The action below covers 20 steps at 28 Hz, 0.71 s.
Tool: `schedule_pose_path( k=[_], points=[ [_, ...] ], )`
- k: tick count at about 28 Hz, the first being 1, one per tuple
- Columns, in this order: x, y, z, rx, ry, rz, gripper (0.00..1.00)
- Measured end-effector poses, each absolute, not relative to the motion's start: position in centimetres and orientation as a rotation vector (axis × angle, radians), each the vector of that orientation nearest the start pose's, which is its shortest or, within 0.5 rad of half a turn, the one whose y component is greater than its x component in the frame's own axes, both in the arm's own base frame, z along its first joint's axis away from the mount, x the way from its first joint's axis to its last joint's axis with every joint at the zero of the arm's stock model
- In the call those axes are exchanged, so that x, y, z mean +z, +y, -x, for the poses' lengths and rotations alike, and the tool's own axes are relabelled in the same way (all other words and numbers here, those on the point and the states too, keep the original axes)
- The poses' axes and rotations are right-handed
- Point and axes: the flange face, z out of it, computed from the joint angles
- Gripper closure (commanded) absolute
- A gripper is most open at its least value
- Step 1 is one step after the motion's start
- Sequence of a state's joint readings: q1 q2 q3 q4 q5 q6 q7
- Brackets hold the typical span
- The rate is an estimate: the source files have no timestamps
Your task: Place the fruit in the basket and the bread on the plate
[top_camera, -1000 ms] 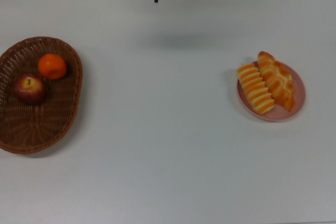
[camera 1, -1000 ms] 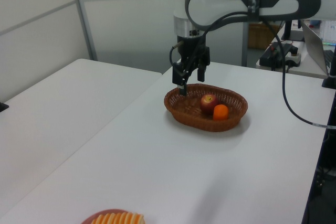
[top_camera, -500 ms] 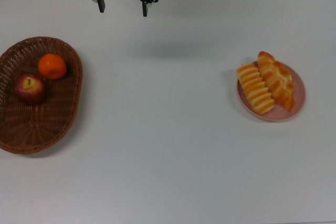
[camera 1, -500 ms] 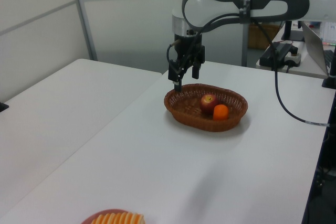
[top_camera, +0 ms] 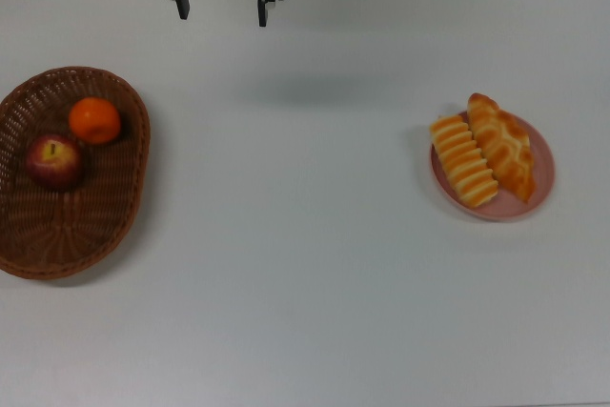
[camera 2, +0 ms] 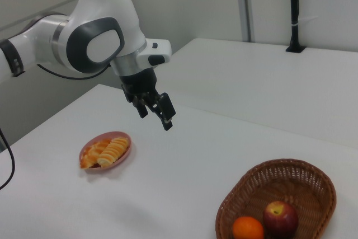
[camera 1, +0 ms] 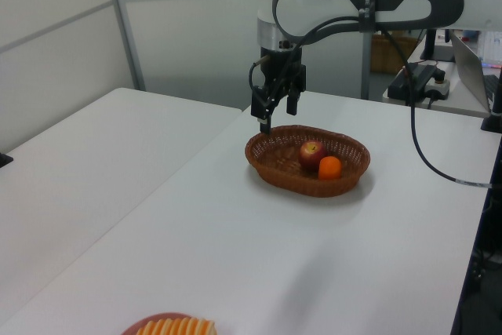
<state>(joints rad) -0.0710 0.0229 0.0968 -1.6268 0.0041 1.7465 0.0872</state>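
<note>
Wicker basket (top_camera: 67, 226) holds the apple (top_camera: 53, 161) and mandarin (top_camera: 94, 120). Both breads, the ridged roll (top_camera: 463, 161) and braided loaf (top_camera: 502, 145), lie on the pink plate (top_camera: 540, 184). Fingers (top_camera: 182, 5) spread apart, empty, above the worktop (top_camera: 305, 264).

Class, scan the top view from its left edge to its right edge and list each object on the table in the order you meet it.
Basket → apple → mandarin → striped roll → braided loaf. The two fruits lie inside the basket; both breads lie on the pink plate, which spans them, so it has no separate place in the order.
</note>
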Motion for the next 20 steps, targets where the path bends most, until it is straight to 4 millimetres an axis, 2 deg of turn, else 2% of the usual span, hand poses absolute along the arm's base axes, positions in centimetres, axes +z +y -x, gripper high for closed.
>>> schedule_pose_path(
  k=[8, 20],
  points=[
    [60.37, 0.49, -56.76, -0.083, 0.148, 3.129, 0.0],
    [60.35, 0.46, -56.64, -0.07, 0.299, 3.117, 0.0]
  ],
)
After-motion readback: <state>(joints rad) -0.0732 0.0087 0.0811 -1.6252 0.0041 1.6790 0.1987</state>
